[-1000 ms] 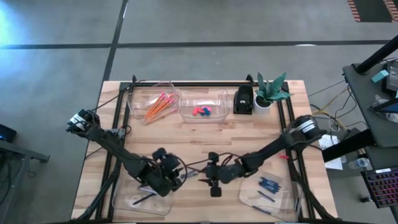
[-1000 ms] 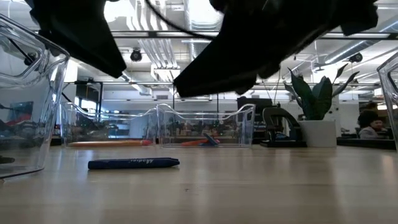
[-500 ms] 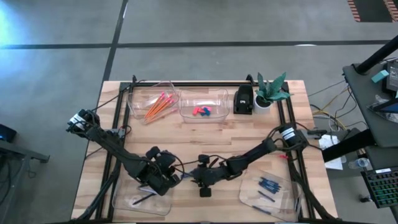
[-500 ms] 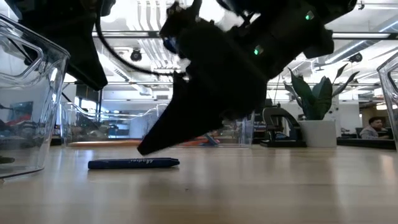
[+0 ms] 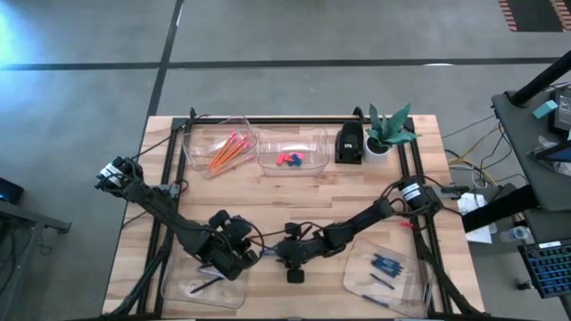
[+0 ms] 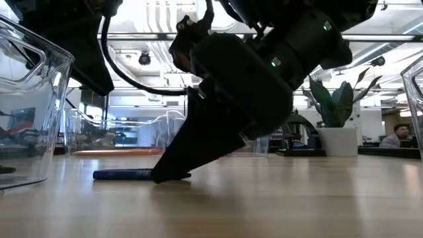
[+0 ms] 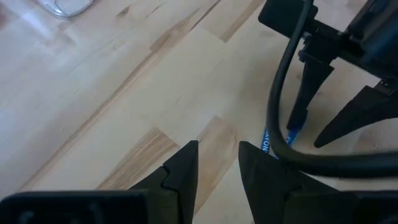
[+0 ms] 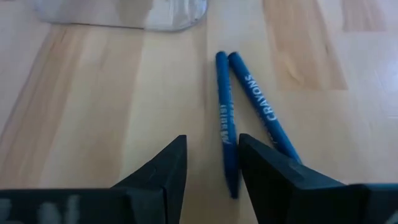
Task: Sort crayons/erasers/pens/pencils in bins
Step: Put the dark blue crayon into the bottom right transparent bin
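I see the right gripper (image 6: 173, 173) spread open, tips down by two blue crayons (image 8: 229, 118) near the table's (image 5: 294, 192) front edge. The left gripper (image 7: 214, 171) waits beside it, fingers slightly apart.

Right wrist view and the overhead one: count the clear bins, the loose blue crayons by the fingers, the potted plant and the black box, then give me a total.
Clear bins: 4
Loose blue crayons: 2
Potted plant: 1
Black box: 1
Total: 8
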